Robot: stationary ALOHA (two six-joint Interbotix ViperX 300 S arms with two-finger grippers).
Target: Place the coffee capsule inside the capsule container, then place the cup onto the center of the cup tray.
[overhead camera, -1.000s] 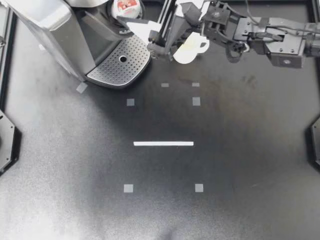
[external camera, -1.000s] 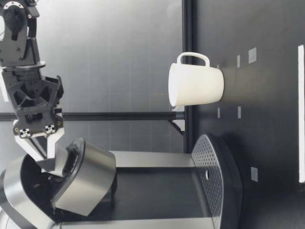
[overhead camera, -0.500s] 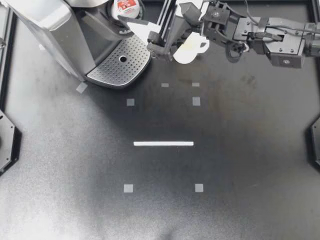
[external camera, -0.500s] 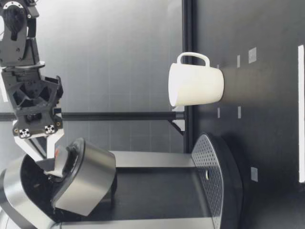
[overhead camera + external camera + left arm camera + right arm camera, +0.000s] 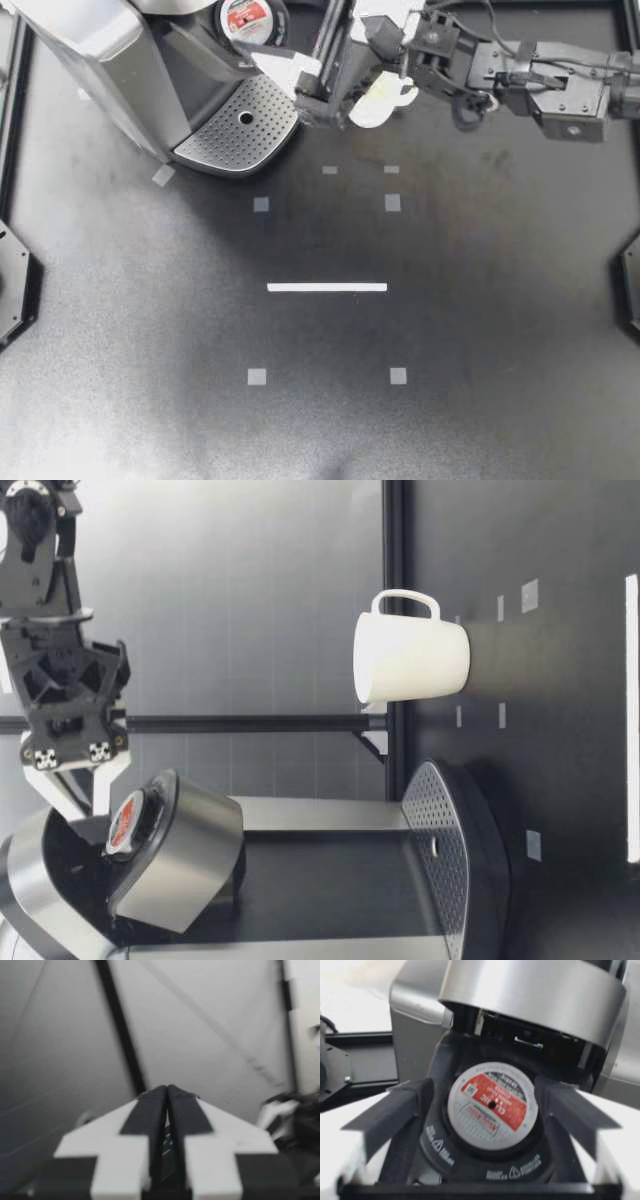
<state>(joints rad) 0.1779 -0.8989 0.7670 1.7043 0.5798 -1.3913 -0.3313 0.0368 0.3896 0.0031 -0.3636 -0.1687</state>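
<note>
The red-and-white coffee capsule [image 5: 247, 17] sits in the round capsule container [image 5: 272, 22] of the coffee machine [image 5: 110, 60], under the raised lid [image 5: 175, 855]. My right gripper [image 5: 275, 55] hovers open just above it, empty; in the right wrist view its fingers [image 5: 390, 1115] flank the capsule [image 5: 492, 1105] without touching. In the low view my right gripper [image 5: 80, 790] hangs over the capsule [image 5: 125, 820]. The white cup [image 5: 385, 98] stands upright on the table, partly under my right arm, beside the perforated cup tray [image 5: 240, 125]. My left gripper [image 5: 167, 1092] is shut and empty.
The cup [image 5: 410, 660] stands farther from the low camera than the tray [image 5: 440, 850]. A white tape line [image 5: 327, 287] and small grey squares mark the black table [image 5: 450, 350]. A black frame post [image 5: 330, 30] rises behind the cup.
My right gripper has let go of the capsule. The capsule now lies seated there, fully in sight. The cup has not moved.
</note>
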